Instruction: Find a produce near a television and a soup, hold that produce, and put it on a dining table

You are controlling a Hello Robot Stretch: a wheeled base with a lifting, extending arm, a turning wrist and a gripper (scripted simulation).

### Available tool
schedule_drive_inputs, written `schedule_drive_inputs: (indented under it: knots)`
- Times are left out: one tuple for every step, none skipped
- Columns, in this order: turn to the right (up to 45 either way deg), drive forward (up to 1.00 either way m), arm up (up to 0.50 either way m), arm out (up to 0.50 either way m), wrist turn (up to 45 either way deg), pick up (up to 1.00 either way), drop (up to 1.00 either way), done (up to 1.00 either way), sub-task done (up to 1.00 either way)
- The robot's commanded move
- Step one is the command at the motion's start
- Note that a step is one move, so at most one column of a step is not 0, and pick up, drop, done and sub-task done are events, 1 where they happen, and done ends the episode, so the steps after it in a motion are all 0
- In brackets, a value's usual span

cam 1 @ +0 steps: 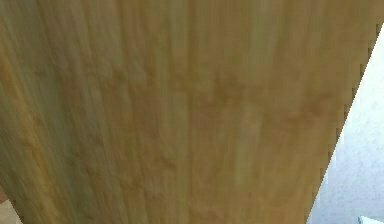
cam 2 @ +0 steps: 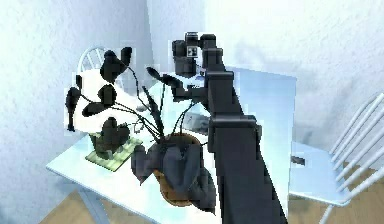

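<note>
In the arm side view my arm reaches out over a pale blue dining table. The gripper sits at the arm's far end, among the dark leaves of a houseplant in a brown pot. With the leaves overlapping its fingers, I cannot tell whether it holds anything. No blob here has a shape or colour I can name as produce.
A white chair stands behind the table at the left and another at the right. A flat greenish item and a small dark object lie on the tabletop. A wooden panel stands close in the forward view.
</note>
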Motion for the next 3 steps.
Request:
schedule_drive_inputs:
  knots:
    - [0.0,0.00,0.00,0.00,0.0,0.00,1.00,0.00,0.00]
    - [0.0,0.00,0.02,0.00,0.0,0.00,0.00,0.00,0.00]
    - [0.0,0.00,0.00,-0.08,0.0,0.00,0.00,0.00,0.00]
